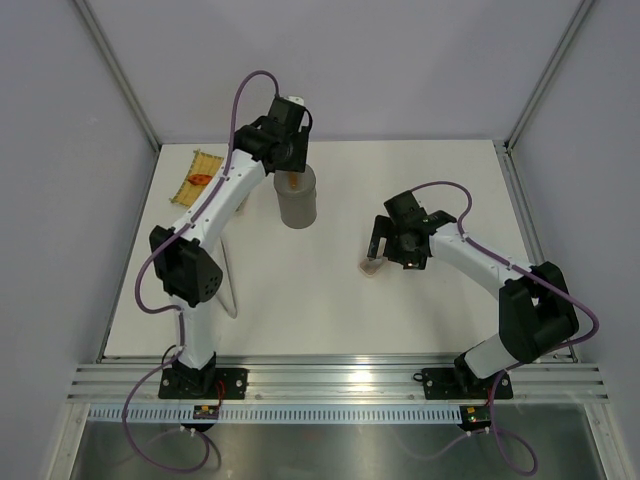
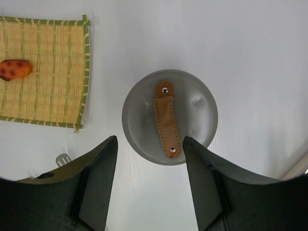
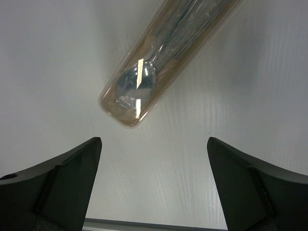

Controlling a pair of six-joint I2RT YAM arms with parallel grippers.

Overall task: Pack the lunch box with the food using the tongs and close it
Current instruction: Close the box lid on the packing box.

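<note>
step: closing, lid looks seated | left gripper (image 2: 149,142) half-open, empty, over upright grey matte cylindrical lunch box (image 1: 297,207) | round grey lid with brown leather handle (image 2: 192,120) just ahead of its fingertips | advice: rise straight, clear of handle | orange-red food piece (image 2: 14,70) unpacked on yellow woven mat (image 2: 53,72), ahead-left | right gripper (image 3: 154,142) wide open, empty

Robot lab test cell: white table (image 1: 330,300), aluminium frame rail (image 1: 340,380), plain grey walls (image 1: 60,150).

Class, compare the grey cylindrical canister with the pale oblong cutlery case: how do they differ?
The grey cylindrical canister stands upright; the pale oblong cutlery case lies flat. The canister is opaque, topped by a brown strap; the case shows a spoon inside. Both sit on the white table.
</note>
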